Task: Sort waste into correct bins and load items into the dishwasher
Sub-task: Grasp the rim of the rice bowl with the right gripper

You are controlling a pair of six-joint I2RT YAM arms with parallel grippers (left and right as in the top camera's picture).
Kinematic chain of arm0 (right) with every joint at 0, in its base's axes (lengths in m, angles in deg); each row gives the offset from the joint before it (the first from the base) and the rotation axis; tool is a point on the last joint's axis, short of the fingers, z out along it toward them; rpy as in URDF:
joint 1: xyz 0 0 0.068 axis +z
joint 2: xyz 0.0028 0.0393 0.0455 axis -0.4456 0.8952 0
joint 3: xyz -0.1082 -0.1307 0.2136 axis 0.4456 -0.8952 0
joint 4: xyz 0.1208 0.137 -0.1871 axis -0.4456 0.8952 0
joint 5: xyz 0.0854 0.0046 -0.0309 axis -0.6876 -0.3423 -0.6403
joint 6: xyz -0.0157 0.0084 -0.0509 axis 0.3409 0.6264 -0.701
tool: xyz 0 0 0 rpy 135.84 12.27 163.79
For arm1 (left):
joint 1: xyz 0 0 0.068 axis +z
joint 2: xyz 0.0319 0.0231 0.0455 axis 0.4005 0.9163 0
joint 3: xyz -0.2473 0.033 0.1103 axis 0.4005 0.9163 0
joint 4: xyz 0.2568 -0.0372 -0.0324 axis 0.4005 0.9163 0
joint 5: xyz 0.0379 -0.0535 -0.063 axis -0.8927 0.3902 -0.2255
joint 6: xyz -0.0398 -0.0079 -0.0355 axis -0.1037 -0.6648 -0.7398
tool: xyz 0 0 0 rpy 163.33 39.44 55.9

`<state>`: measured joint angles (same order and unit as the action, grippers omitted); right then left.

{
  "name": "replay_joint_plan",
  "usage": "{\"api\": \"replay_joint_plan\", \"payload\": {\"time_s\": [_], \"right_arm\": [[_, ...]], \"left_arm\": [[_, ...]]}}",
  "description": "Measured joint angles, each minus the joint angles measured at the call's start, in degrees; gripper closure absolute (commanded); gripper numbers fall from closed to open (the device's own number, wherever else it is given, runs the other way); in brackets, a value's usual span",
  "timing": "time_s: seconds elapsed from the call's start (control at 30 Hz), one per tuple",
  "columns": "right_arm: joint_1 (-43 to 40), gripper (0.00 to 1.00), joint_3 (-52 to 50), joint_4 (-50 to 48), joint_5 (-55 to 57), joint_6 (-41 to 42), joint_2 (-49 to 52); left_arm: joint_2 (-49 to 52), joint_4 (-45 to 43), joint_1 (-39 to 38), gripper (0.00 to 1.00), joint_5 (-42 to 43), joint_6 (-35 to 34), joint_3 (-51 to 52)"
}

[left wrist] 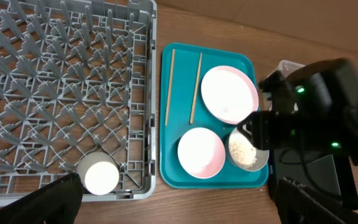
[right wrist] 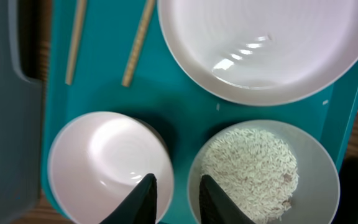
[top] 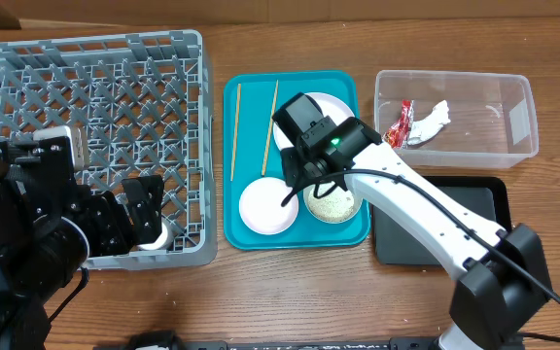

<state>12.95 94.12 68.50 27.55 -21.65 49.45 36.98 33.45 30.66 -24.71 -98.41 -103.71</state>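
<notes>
My right gripper hangs over the gap between the pink bowl and the rice-filled bowl on the teal tray. Its jaws stand narrow but apart, one finger over each bowl's rim, gripping nothing I can see. The plate and two chopsticks also lie on the tray. My left gripper is wide open above the front edge of the grey dishwasher rack, near the white cup standing in its corner.
At the back right, a clear tub holds the red wrapper and the white tissue. A black tray lies in front of it, partly under my right arm.
</notes>
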Motion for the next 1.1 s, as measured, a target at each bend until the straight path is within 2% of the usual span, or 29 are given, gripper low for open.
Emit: {"api": "replay_joint_plan", "payload": {"time_s": [0.67,0.73,0.83,0.9,1.1], "right_arm": [[0.09,0.80,-13.84,-10.21,-3.06,7.45,3.34],[0.09,0.85,-14.10,-10.27,-3.17,7.89,3.34],[0.09,0.87,-14.10,-10.51,-3.21,8.57,3.32],[0.09,0.96,-14.10,-10.47,-3.23,8.57,3.32],[0.09,0.96,-14.05,-9.05,-2.67,8.96,3.10]], "left_arm": [[0.00,0.00,0.00,0.00,0.00,0.00,0.00],[0.00,-0.02,0.00,0.00,0.00,0.00,0.00],[0.00,0.00,0.00,0.00,0.00,0.00,0.00],[0.00,0.00,0.00,0.00,0.00,0.00,0.00],[0.00,0.00,0.00,0.00,0.00,0.00,0.00]]}}
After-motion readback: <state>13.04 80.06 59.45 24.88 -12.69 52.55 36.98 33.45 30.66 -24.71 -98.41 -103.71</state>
